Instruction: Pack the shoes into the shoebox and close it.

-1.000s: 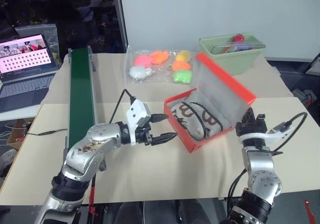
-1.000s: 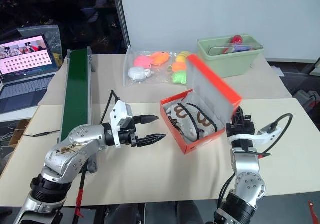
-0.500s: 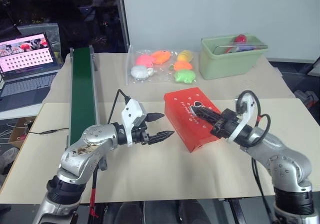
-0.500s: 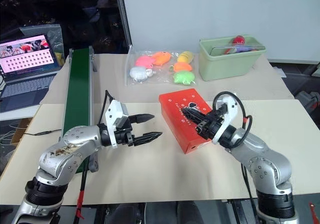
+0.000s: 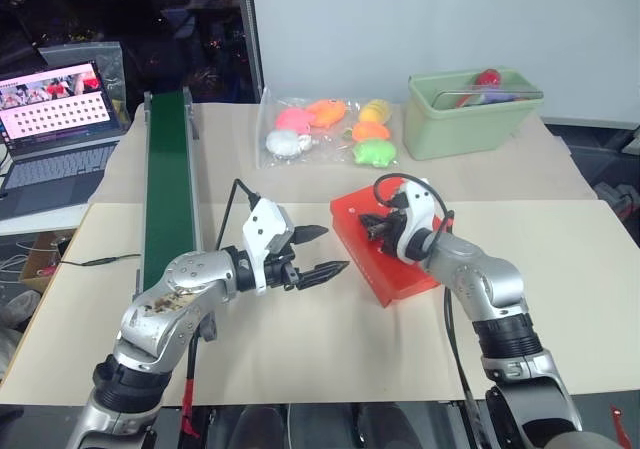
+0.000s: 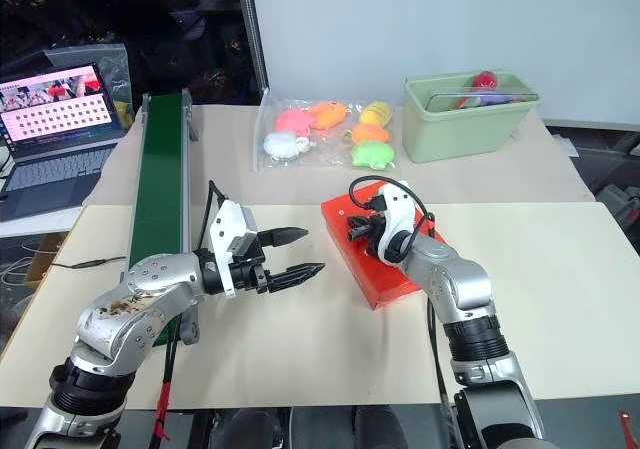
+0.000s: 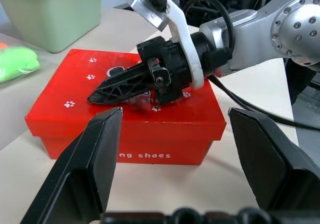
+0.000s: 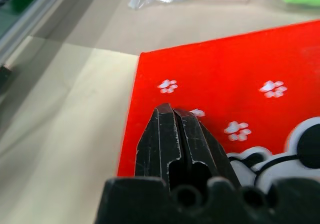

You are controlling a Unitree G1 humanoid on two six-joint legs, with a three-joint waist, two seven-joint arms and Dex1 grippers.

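Shoebox (image 5: 385, 248) is sitting closed on the table (image 5: 560, 259), lid down, paw prints and mouse print facing up. I'm seeing the right gripper (image 7: 102, 93) lying low over the lid with fingers pressed together, holding nothing; can't tell if the tips are touching the lid. Left gripper (image 5: 328, 251) is hovering just beside the box's near-left side, fingers spread, empty, pointing at it. Beyond the right gripper: bagged soft toys (image 5: 325, 129) and a light-green bin (image 5: 470, 114). Past the left arm: a green conveyor (image 5: 165, 189) and a laptop (image 5: 55, 119).
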